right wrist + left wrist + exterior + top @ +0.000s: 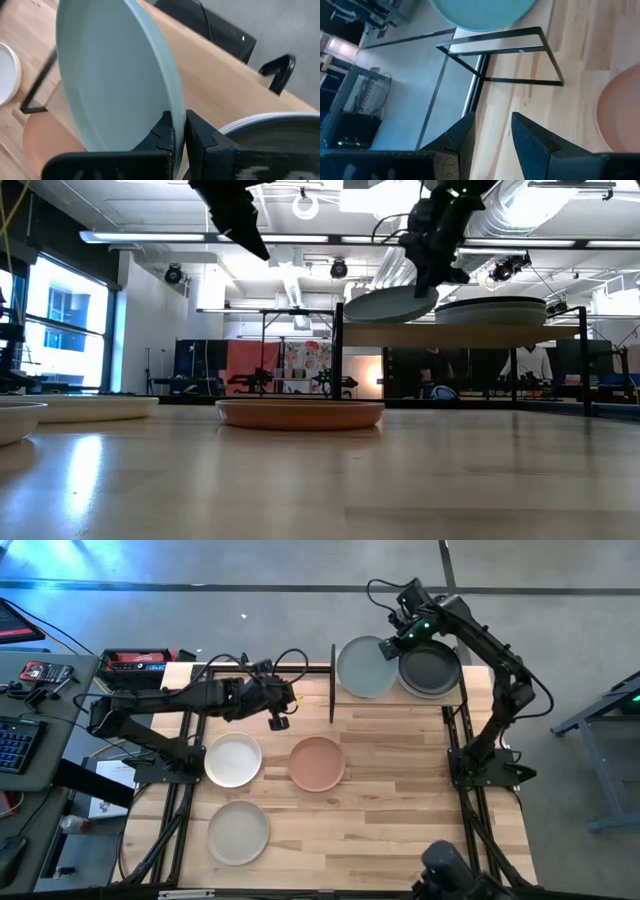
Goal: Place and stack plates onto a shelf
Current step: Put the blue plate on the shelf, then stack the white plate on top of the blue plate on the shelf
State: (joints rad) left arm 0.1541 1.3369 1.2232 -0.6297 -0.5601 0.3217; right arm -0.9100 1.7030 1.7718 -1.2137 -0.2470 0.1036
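Note:
The pale teal plate [362,668] is over the left half of the shelf [460,334], tilted. My right gripper [392,644] is shut on its rim. A stack of plates with the black plate [431,670] on top rests on the shelf's right half. The white plate [233,760], the terracotta plate [317,763] and a light grey plate [238,832] lie flat on the table. My left gripper [279,716] hangs open and empty above the table, left of the shelf, and also shows in the left wrist view [492,135]. My right gripper pinches the teal plate's rim [172,107] between its two fingers, on the side toward the black-topped stack, one finger on the plate's upper face and one beneath. The plate slants down away from the fingers; whether its low edge [352,314] touches the shelf, I cannot tell.
The shelf's black metal posts [520,60] stand at the far middle of the table. A desk with a keyboard and tools [35,680] is off the table's left side. Bare wood [400,810] lies in the near right part of the table.

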